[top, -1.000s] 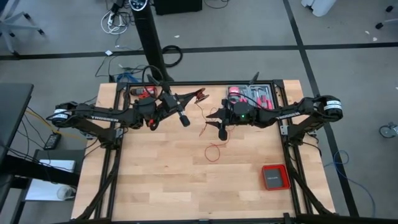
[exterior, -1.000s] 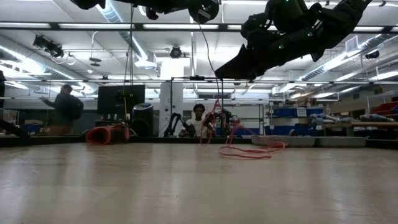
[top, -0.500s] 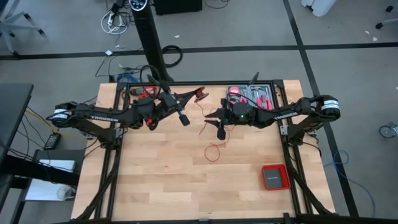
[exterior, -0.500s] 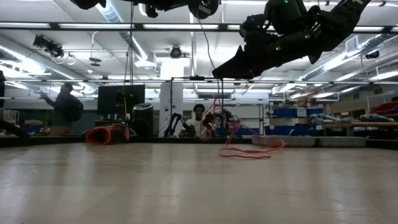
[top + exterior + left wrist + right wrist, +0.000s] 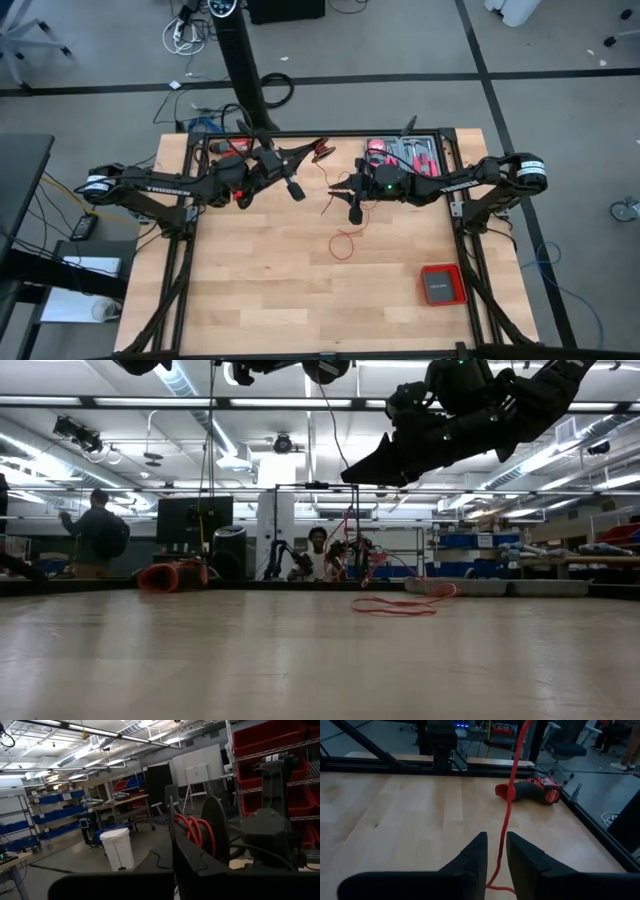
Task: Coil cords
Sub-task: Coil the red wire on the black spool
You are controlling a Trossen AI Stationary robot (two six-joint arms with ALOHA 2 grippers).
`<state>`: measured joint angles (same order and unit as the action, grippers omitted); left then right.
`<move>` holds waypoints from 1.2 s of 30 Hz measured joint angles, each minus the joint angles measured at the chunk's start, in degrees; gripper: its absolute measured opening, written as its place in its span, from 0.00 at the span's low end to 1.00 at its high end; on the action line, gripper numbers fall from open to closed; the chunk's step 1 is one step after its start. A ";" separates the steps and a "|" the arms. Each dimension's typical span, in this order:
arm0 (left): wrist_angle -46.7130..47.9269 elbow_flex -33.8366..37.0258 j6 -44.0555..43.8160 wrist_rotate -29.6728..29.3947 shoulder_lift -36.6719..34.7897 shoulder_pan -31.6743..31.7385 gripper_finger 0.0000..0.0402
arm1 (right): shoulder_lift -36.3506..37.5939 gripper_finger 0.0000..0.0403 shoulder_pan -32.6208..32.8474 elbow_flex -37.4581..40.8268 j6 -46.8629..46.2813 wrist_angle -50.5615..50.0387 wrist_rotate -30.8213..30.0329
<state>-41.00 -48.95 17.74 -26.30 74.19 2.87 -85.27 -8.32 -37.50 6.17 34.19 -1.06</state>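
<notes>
Right tool (image 5: 494, 855) above the counter (image 5: 260, 280), fingers a narrow gap apart around the hanging red cord (image 5: 509, 805), grip unclear. Left tool (image 5: 318, 152) shut on the rim of the cord's spool, raised just left of the right tool.

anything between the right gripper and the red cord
Nothing visible. In the right wrist view the cord already runs down through the gap between the right gripper's fingers, which are not yet pinched on it.

The wooden table (image 5: 250, 280) carries a red cord loop (image 5: 343, 245), a flat red box (image 5: 441, 285) (grey-centred) and a drill (image 5: 532, 788).
</notes>
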 joint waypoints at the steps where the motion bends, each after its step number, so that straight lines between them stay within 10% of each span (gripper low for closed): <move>1: -0.18 0.00 -0.01 0.00 0.00 0.00 0.00 | 0.00 0.17 0.00 0.00 0.00 -0.13 0.01; 36: 5.28 0.00 0.00 -0.04 0.00 0.00 0.00 | 2.64 0.00 -1.26 0.00 5.69 -6.36 -9.60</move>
<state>-35.72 -48.95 17.73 -26.35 74.19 2.87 -82.64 -9.58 -37.50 11.87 27.83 -10.66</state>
